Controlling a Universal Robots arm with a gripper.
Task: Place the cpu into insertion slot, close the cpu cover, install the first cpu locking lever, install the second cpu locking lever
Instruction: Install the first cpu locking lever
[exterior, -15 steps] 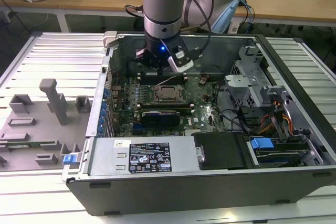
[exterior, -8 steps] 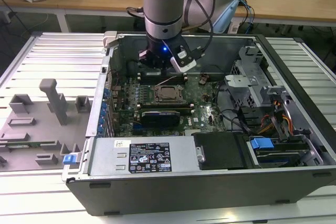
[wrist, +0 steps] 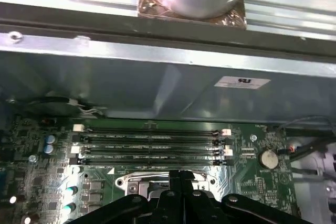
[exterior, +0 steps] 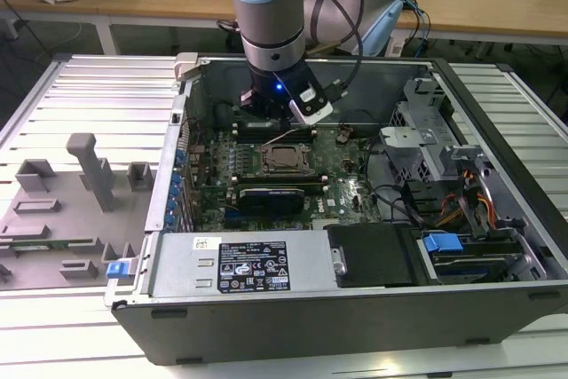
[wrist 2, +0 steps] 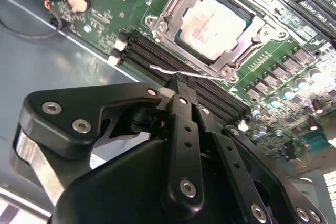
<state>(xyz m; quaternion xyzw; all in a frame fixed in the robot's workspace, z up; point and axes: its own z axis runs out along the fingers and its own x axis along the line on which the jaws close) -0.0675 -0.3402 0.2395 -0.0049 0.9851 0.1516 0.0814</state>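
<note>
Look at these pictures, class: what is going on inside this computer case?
A robot arm is reaching into an open computer case. The cpu sits in the insertion slot on the green board, with the cpu cover lying closed around it. In the second wrist view the gripper, fingers together, has its tips at a thin metal locking lever beside the socket; whether it grips the lever is unclear.
</note>
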